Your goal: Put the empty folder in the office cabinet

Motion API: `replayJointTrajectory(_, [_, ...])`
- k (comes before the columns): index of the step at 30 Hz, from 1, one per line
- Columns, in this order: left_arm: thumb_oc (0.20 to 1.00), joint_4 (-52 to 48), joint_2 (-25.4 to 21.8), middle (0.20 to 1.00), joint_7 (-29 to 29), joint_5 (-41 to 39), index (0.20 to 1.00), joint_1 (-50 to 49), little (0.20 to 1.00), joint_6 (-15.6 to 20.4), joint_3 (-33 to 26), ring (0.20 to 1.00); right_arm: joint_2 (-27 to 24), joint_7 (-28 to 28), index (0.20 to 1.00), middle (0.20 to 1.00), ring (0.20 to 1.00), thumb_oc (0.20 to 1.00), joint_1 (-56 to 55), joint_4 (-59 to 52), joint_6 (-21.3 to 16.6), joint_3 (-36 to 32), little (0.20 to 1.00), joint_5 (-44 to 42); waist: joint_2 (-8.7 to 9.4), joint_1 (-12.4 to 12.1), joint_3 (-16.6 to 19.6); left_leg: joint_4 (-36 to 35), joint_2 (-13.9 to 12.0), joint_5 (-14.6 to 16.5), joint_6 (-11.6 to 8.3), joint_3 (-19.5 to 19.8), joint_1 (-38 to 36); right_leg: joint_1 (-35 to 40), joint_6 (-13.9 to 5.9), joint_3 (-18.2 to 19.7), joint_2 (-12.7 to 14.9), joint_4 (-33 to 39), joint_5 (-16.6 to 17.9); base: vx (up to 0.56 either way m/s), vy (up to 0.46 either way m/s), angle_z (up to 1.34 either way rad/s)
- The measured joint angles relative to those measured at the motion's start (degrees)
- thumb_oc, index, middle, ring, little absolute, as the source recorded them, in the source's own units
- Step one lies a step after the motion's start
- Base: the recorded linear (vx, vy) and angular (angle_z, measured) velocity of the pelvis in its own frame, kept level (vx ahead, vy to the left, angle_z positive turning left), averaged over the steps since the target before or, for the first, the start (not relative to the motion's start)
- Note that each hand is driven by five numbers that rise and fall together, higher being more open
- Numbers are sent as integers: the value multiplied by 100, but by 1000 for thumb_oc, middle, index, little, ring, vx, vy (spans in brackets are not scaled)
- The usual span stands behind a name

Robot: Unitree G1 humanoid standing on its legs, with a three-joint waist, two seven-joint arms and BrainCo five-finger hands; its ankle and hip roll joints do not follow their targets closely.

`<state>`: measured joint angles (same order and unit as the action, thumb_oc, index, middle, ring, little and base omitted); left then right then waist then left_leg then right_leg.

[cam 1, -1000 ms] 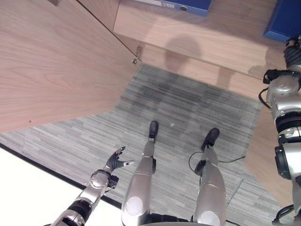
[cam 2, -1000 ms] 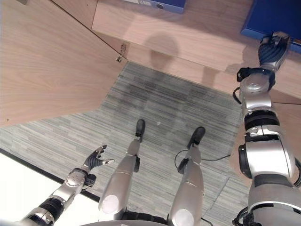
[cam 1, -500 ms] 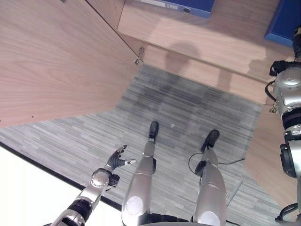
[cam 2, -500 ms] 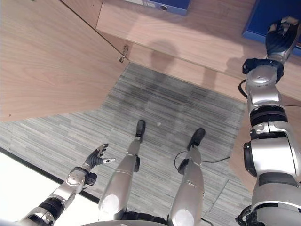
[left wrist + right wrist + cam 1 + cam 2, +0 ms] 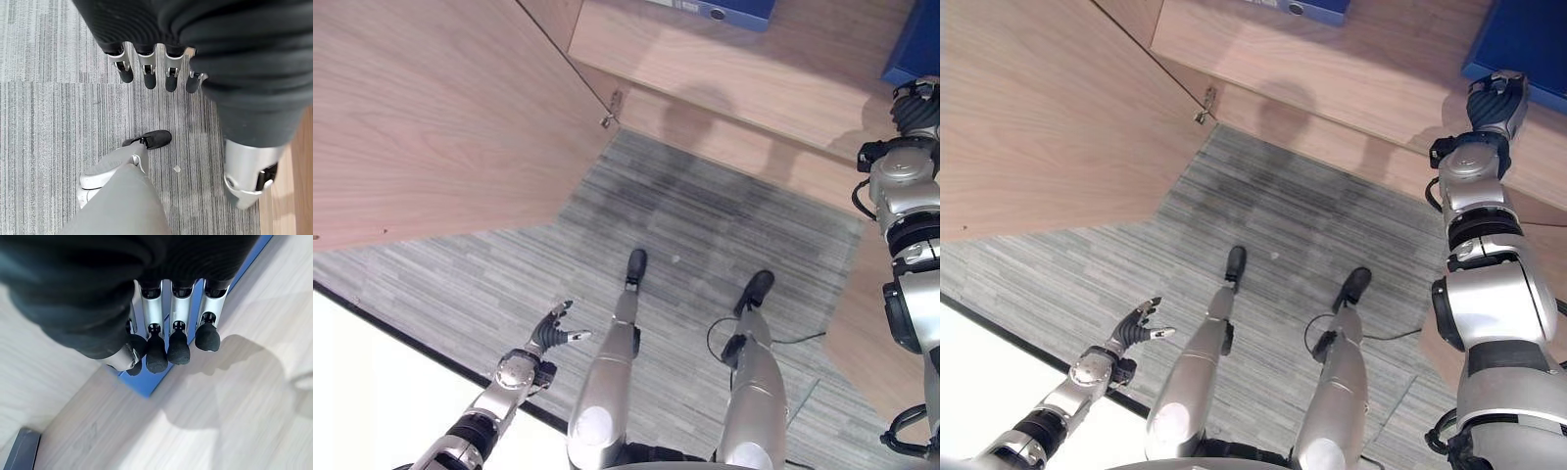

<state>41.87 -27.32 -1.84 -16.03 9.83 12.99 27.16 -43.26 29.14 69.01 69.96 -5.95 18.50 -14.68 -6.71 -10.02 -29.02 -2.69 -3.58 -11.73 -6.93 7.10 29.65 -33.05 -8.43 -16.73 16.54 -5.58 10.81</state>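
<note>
A blue folder stands on the cabinet's wooden shelf at the far right. My right hand is raised just in front of the folder's near edge. In the right wrist view its fingers hang straight with the thumb beside them, closed, and the blue folder shows behind them, not gripped. My left hand hangs low over the grey carpet, open, with its fingers straight and nothing in it.
A second blue folder lies flat at the back of the shelf. The cabinet's left door stands wide open and the right door is open beside my right arm. A white surface fills the lower left.
The camera has shifted a little. My right hand moved toward the blue folder, then came back away from it. The left hand has barely moved.
</note>
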Motion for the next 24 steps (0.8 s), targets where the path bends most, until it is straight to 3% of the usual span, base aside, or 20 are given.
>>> replayJointTrajectory(15, [1000,-99,-51,1000,2,-120,1000,-1,1000,-4,47,1000,-215,-81,200,200,200,200,169,289,48,-22,200,-237,-21,-1,1,1,9,-64,-14,122,242,-209,-30,-123,38,-119,-102,9,-2,3])
replayJointTrajectory(17, [1000,-226,-70,1000,0,-162,1000,0,1000,0,48,1000,-365,-180,200,200,200,200,375,332,56,31,200,-252,-100,-14,-35,2,20,-110,-21,154,341,-327,-29,-132,64,-204,-103,27,0,5])
replayJointTrajectory(24, [1000,-549,-232,1000,-61,-384,1000,1,1000,3,54,1000,-449,-342,200,200,200,200,735,512,168,411,200,-671,-103,-13,-35,2,14,-116,-28,165,490,-536,-5,-132,78,-345,-151,0,0,0])
